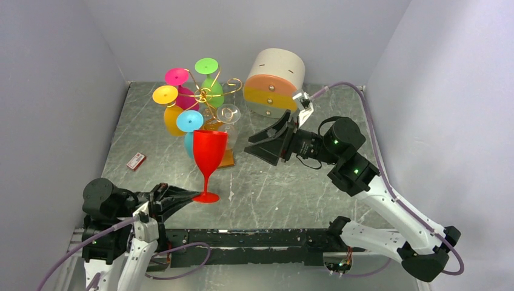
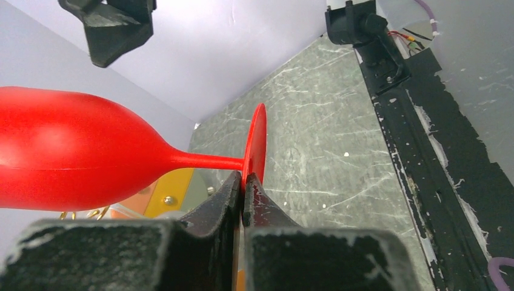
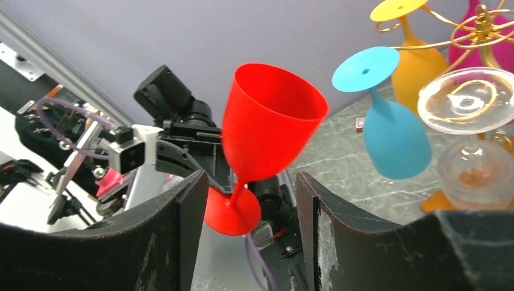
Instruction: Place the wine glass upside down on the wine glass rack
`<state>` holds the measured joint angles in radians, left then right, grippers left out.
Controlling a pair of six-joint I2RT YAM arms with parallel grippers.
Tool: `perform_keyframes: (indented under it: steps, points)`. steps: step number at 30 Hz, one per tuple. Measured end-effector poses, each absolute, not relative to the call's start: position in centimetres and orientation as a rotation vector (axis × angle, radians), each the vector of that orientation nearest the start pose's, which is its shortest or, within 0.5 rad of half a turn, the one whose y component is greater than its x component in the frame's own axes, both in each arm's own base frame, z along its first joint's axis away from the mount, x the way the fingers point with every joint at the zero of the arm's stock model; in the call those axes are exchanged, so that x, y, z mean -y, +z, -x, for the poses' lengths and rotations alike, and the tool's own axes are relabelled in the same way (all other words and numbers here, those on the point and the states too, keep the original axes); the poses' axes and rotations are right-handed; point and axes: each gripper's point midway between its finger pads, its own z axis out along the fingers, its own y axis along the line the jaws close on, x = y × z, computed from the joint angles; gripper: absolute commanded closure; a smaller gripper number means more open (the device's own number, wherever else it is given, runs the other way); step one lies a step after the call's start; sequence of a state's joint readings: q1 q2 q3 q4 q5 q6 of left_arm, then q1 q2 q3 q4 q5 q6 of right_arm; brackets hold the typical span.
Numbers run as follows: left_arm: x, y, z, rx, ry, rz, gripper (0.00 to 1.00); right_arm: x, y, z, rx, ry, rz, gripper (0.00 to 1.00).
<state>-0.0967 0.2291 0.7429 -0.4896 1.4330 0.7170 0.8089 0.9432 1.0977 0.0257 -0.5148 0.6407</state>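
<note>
A red wine glass [image 1: 210, 156] stands upright, raised, bowl up. My left gripper [image 1: 193, 196] is shut on the rim of its round foot; the left wrist view shows the foot [image 2: 257, 145] pinched between the jaws. The glass also shows in the right wrist view [image 3: 270, 124]. My right gripper [image 1: 262, 145] is open and empty, to the right of the glass, facing it. The gold wire rack [image 1: 212, 97] on its wooden base [image 1: 225, 159] stands behind the glass, with pink, green, yellow, blue and clear glasses hanging foot-up.
A round cream drawer box [image 1: 276, 82] with orange and yellow fronts stands at the back right. A small red box [image 1: 136, 160] lies at the left. Grey walls close three sides. A black rail [image 1: 254, 237] runs along the near edge.
</note>
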Motion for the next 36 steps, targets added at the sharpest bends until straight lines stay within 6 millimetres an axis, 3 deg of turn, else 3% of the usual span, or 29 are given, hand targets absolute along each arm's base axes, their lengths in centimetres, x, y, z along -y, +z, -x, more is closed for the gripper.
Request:
perform_keyframes:
  steps: [7,12,15,18,27,36]
  points:
    - [17.4,33.0,-6.2,-0.691,-0.563,-1.412,0.93,-30.6,41.4,-14.7,-1.484,1.392,0.644,0.45]
    - [17.2,34.3,-6.3,-0.692,-0.515,-1.366,0.93,-31.1,40.0,-14.0,-1.423,1.285,0.743,0.48]
    - [17.1,35.0,-6.4,-0.702,-0.507,-1.337,0.93,-31.5,38.9,-12.9,-1.341,1.217,0.838,0.51]
    - [17.0,35.5,-6.4,-0.708,-0.51,-1.316,0.93,-32.0,37.5,-11.5,-1.25,1.155,0.944,0.61]
    - [16.9,35.8,-6.1,-0.715,-0.517,-1.296,0.93,-34.8,36.4,-8.4,-0.986,0.985,1.193,0.56]
    - [16.9,35.8,-5.8,-0.71,-0.513,-1.298,0.93,-37.3,35.7,-5.9,-0.797,0.853,1.318,0.62]
